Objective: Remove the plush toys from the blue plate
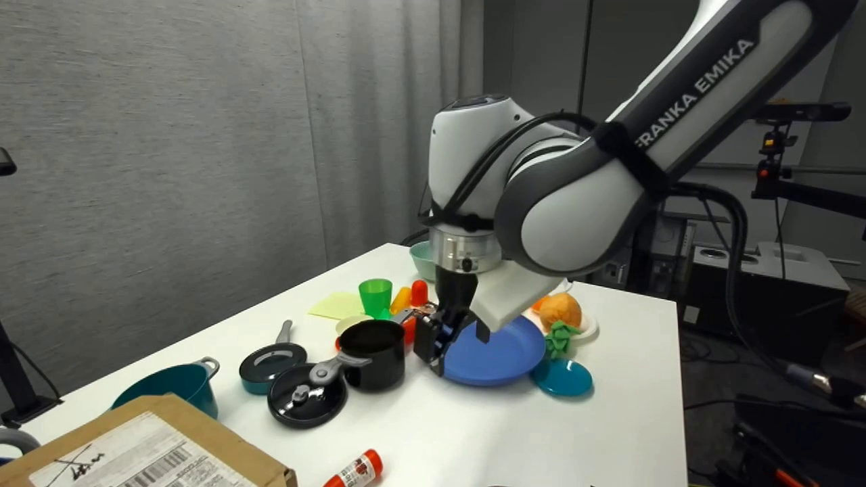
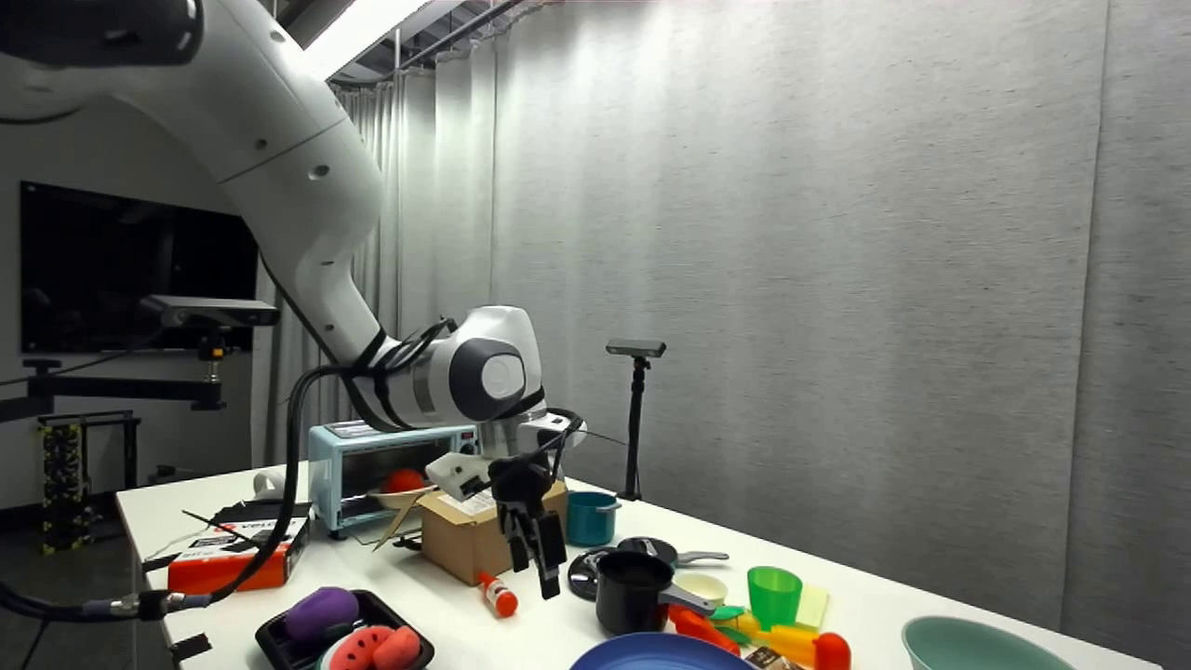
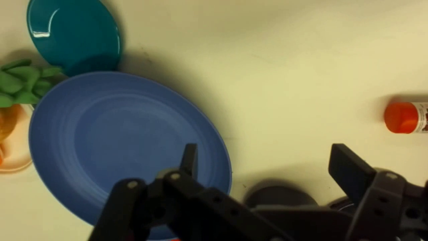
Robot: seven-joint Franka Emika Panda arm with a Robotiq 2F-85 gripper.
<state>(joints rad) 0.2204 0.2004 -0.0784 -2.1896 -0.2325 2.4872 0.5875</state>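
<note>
Claw (image 3: 265,154): spread wide in the wrist view, with the bench (image 3: 284,100) and part of the black pot (image 1: 382,372) seen in the gap; in an exterior view it is held above the left edge of the blue plate (image 1: 497,352).
Blue plate: laid flat on the bench, just right of the black pot in that view; its broad, shallow face is shown uncovered, and the floor is ringed by a raised rim.
Orange plush toy (image 1: 560,311): placed on a white plate (image 1: 590,329), to the far right of the blue plate; its leafy green end is turned to the near side, close to the blue rim, though contact cannot be made out.
Teal dish (image 1: 563,379): set just beside the blue plate, to its near right.
Purple plush toy (image 2: 321,614): lodged in a black tray (image 2: 383,609), near left in an exterior view, well apart from the blue plate.
Red plush toys (image 2: 397,649): laid in the same tray, right of the purple one.
</note>
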